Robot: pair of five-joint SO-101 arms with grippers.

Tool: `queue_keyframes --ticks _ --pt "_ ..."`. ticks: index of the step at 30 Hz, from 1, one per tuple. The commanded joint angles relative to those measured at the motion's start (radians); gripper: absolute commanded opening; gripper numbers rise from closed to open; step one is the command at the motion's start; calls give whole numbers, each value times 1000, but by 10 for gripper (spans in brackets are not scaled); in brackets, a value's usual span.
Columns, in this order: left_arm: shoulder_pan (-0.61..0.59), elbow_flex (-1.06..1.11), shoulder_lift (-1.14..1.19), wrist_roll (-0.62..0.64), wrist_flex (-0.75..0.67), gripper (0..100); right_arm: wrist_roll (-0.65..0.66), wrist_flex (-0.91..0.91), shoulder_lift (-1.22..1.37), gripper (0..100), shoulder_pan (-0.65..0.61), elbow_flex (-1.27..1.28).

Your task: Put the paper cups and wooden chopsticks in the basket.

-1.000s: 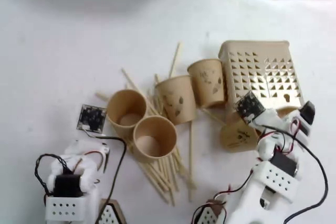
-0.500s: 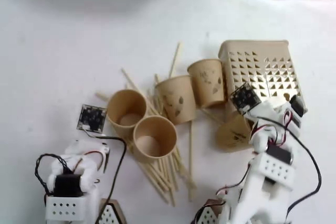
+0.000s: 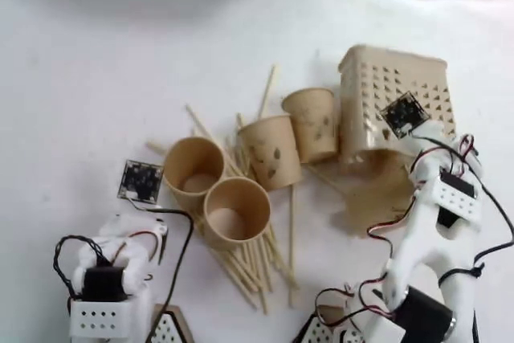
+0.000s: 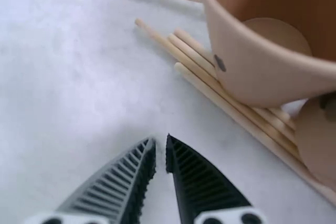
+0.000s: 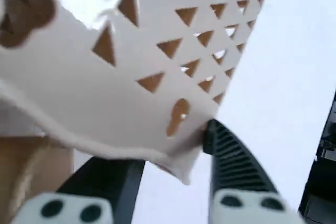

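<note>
Tipping up over the last second: cream perforated plastic basket [image 3: 371, 78], right gripper [image 5: 163, 150] clamped on its rim corner. Likely being righted for loading. Left gripper [image 4: 160, 148] slightly open.

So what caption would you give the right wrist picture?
Right gripper clasping the rim of the triangle-perforated basket over the white table.

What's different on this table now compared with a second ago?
The right pincer has moved up beside the basket, gripped its rim and tipped it up from lying flat. The left pincer, the middle paper cups and the chopsticks stayed put.
</note>
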Motion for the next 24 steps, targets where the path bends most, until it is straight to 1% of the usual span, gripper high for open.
queue_keyframes --ticks 1,4,8,12,17,21,24 --pt "7 -5 -5 -5 8 57 -44 7 -44 30 -15 -12" --pt "7 -5 -5 -5 8 57 -114 62 -131 19 -10 -31" --pt "7 -5 -5 -5 8 57 -163 225 -240 20 -10 -106" --pt "7 -5 -5 -5 8 57 -224 363 -292 20 -12 -232" --pt "7 -5 -5 -5 8 57 -252 460 -265 20 -16 -387" --pt "7 -5 -5 -5 8 57 -259 521 -191 20 -16 -509" --pt "7 -5 -5 -5 8 57 -298 582 -111 20 -16 -635"
